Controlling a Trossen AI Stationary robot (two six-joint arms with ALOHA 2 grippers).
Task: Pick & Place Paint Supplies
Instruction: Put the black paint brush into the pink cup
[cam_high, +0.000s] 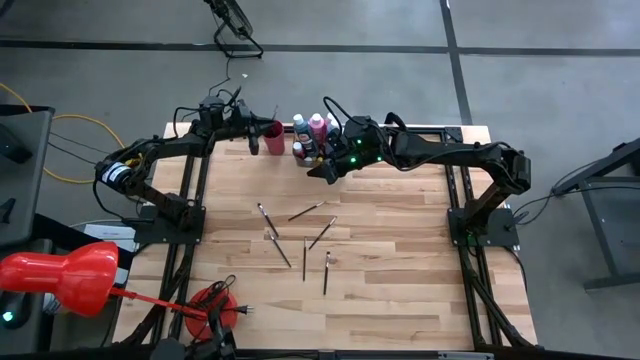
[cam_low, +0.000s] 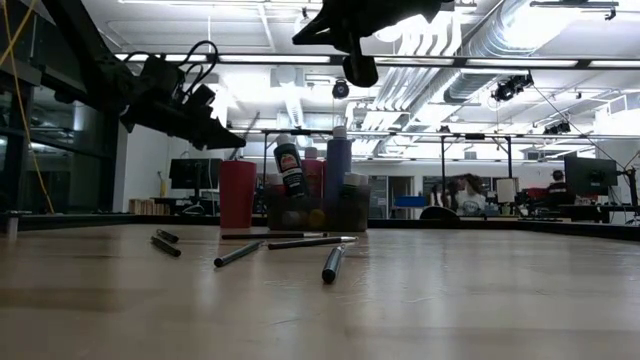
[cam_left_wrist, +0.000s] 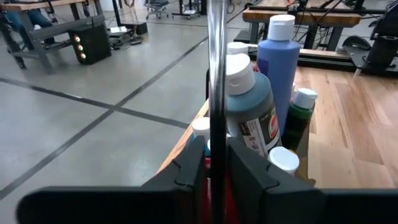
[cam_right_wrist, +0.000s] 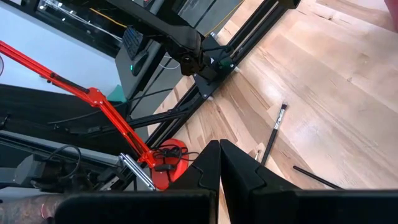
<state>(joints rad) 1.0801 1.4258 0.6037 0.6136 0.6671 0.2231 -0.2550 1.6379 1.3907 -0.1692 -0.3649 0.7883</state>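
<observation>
Dark, thin paintbrush (cam_left_wrist: 217, 93) stands upright, pinched by the left gripper (cam_left_wrist: 214, 165); right gripper (cam_right_wrist: 219, 163) pressed together, empty

A pale wooden worktop (cam_high: 400, 250) stands on a grey concrete floor (cam_high: 560, 60) crossed by dark lines. Beyond its far edge the room opens out: silver ducts (cam_low: 520, 40) and strip lights (cam_low: 600, 62) overhead, desks with monitors (cam_low: 590, 175), a seated person (cam_low: 468, 192).
</observation>
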